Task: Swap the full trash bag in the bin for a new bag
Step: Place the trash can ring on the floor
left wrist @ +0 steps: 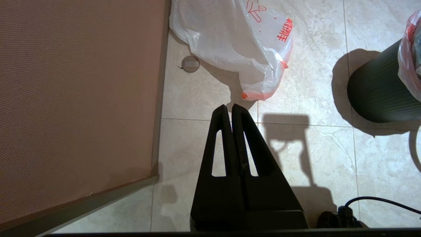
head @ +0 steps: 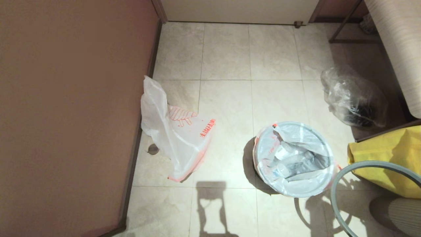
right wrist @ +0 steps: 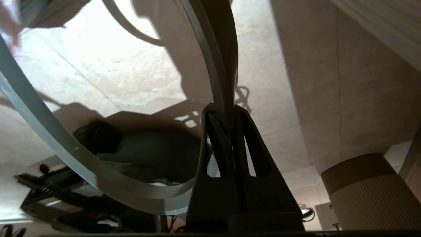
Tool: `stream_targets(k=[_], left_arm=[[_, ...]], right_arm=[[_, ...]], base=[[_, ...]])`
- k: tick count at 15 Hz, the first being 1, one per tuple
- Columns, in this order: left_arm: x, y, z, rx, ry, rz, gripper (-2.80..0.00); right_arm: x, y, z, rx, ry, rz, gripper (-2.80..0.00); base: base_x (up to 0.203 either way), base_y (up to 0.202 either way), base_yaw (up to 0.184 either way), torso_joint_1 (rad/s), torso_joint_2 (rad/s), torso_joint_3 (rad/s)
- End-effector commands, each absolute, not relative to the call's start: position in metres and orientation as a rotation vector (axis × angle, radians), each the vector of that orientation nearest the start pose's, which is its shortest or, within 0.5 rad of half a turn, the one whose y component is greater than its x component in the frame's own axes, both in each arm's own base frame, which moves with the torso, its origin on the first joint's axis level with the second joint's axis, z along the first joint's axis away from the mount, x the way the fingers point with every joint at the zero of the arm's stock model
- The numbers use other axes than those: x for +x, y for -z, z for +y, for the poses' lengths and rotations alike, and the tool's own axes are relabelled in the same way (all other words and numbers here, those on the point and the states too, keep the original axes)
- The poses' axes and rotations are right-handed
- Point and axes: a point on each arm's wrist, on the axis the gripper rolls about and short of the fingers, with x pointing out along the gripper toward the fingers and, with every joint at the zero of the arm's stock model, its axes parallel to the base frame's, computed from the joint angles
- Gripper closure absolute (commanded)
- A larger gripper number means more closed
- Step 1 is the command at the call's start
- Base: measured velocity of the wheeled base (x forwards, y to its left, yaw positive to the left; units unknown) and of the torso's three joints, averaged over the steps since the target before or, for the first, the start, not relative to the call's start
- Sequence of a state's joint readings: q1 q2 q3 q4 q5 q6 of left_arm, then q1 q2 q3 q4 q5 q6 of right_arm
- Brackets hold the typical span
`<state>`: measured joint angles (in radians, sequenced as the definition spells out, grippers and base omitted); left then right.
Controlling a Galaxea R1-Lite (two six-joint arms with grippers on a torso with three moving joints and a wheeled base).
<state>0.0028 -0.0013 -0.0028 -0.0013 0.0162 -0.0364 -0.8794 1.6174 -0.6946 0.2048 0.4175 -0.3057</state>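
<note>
The full trash bag (head: 292, 158) sits in the bin (left wrist: 375, 92), its edge folded over the bin's top, with bottles and wrappers showing inside. The grey rim ring (head: 378, 164) is off the bin and hangs at the lower right of the head view. My right gripper (right wrist: 223, 110) is shut on the rim ring (right wrist: 65, 144). The new bag (head: 174, 131) lies limp on the tiles by the left wall. My left gripper (left wrist: 229, 107) is shut and empty, above the floor just short of the new bag's (left wrist: 230, 36) orange corner.
A brown wall panel (head: 65, 115) runs along the left, with a round floor cap (head: 153, 149) beside it. A clear bag with dark contents (head: 353, 97) and a yellow sack (head: 388, 154) stand right of the bin. Ribbed beige furniture (head: 398, 49) fills the far right.
</note>
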Motion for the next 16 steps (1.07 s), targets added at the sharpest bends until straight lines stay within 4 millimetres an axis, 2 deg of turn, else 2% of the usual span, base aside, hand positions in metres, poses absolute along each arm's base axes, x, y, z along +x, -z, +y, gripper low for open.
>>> stream_targets(k=[1,4,8,12,14,16], left_arm=[[-0.023,-0.076,0.0,-0.037,-0.02,-0.005,0.0],[-0.023,-0.076,0.0,-0.037,-0.02,-0.005,0.0],[-0.023,-0.076,0.0,-0.037,-0.02,-0.005,0.0],[-0.023,-0.076,0.0,-0.037,-0.02,-0.004,0.0],[-0.023,-0.076,0.0,-0.037,-0.02,-0.005,0.0],[-0.023,-0.076,0.0,-0.037,-0.02,-0.003,0.0]], right_arm=[[0.159,-0.078,-0.184,0.454,0.277,1.02,0.0],[0.172,-0.045,-0.199,0.439,0.301,1.048,0.0],[0.209,-0.011,-0.185,0.342,0.243,1.084,0.0],[0.27,0.034,-0.151,0.227,0.236,1.105,0.0],[0.3,0.042,-0.125,0.211,0.213,1.089,0.0],[0.323,0.049,-0.1,0.192,0.202,1.097,0.0]], base=[[0.0,0.0,0.0,0.0,0.0,0.0],[0.0,0.0,0.0,0.0,0.0,0.0],[0.0,0.0,0.0,0.0,0.0,0.0],[0.0,0.0,0.0,0.0,0.0,0.0],[0.0,0.0,0.0,0.0,0.0,0.0],[0.0,0.0,0.0,0.0,0.0,0.0]])
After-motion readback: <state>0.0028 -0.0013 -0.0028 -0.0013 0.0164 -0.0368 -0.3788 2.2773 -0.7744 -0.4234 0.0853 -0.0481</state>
